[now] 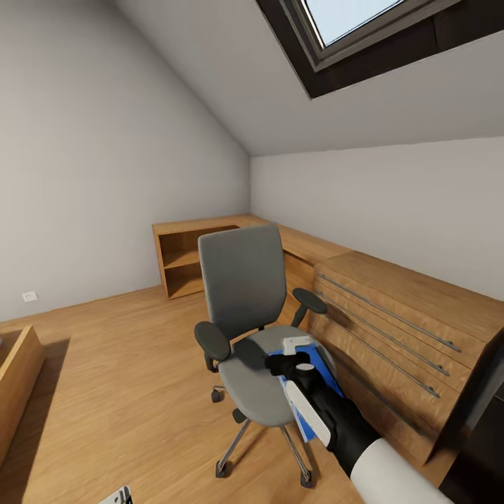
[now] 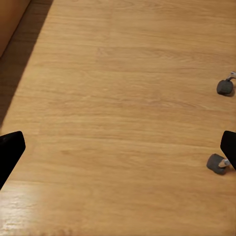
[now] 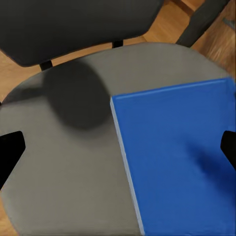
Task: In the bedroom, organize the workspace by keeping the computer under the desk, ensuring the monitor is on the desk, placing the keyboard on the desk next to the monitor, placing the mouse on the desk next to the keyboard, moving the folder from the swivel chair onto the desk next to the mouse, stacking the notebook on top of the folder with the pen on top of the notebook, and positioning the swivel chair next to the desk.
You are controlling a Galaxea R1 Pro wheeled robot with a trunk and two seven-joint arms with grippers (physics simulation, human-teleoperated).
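Observation:
The grey swivel chair (image 1: 245, 280) stands on the wood floor in mid-room, facing me. A bright blue folder (image 1: 326, 371) lies flat on the right half of its seat (image 3: 64, 162). My right gripper (image 1: 297, 348) hovers just above the seat at the folder's far left corner. In the right wrist view the folder (image 3: 182, 157) sits between the wide-apart black fingertips (image 3: 10, 152), and the gripper (image 3: 118, 150) is open and holds nothing. My left gripper (image 2: 118, 150) is open over bare floor. The desk, computer, monitor, keyboard, mouse, notebook and pen are out of view.
A light wood cabinet with long rail handles (image 1: 399, 322) runs along the right wall, close beside the chair. A low open shelf (image 1: 185, 262) stands behind it. Two chair casters (image 2: 224, 87) show near my left gripper. Open floor lies to the left.

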